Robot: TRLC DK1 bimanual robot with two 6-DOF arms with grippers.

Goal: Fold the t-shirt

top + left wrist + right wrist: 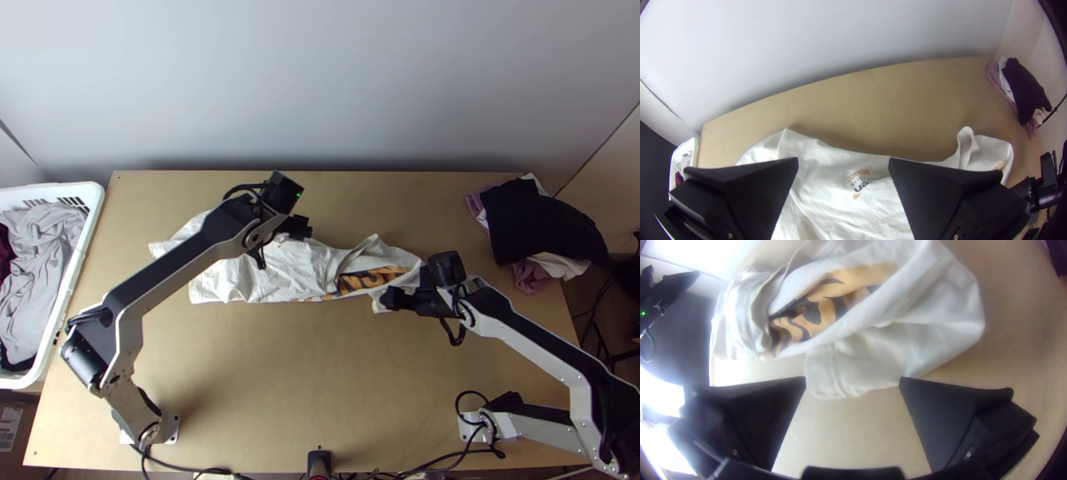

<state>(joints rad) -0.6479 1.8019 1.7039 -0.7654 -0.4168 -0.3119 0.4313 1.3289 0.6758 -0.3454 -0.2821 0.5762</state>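
The white t-shirt [300,268] lies bunched and elongated across the table's middle, a dark-and-orange print showing toward its right end. Over its upper middle stands my left gripper [280,242], open. In the left wrist view, the shirt [840,178] spreads beneath my left gripper [843,162], with a small print visible between the fingers. My right gripper [402,292] is open at the shirt's right end. The right wrist view has a loose flap of the shirt [862,360] just ahead of my right gripper [852,380], crossing between the fingertips; whether they touch it, I cannot tell.
A white basket [90,220] holding grey and dark cloth stands at the left edge. Black, white and mauve clothes [540,224] are piled at the table's far right corner. Bare wood [320,376] lies between the shirt and the near edge.
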